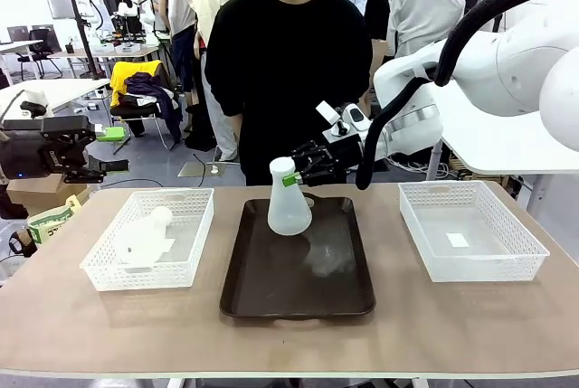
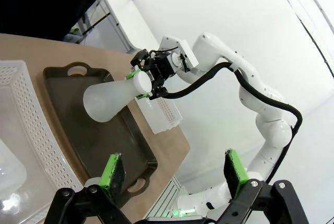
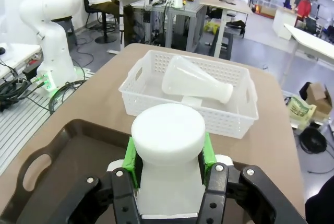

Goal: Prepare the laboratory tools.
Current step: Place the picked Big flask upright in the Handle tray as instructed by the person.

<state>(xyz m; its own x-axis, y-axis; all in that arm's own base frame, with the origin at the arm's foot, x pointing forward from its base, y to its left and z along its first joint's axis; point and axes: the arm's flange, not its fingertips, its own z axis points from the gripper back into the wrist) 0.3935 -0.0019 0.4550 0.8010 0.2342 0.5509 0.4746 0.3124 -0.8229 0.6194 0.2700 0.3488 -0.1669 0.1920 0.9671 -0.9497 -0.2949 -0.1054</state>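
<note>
One frosted-white flask [image 1: 288, 205] stands upright at the far end of the dark brown tray [image 1: 271, 288]. My right gripper [image 1: 291, 176] is shut on its neck just under the cap, green pads on both sides [image 3: 168, 156]. Whether its base touches the tray I cannot tell. The left wrist view shows this flask [image 2: 109, 98] in the right gripper [image 2: 146, 80] over the tray [image 2: 78, 130]. A second flask [image 1: 145, 239] lies on its side in the left white basket [image 1: 194, 243], which also appears in the right wrist view [image 3: 195, 83]. My left gripper [image 1: 99, 148] hangs open off the table's left edge, nothing between its fingers [image 2: 175, 169].
An empty white lattice basket [image 1: 412, 225] sits to the right of the tray. A person in black stands at the far side, right behind the tray. Bare tabletop runs along the near edge.
</note>
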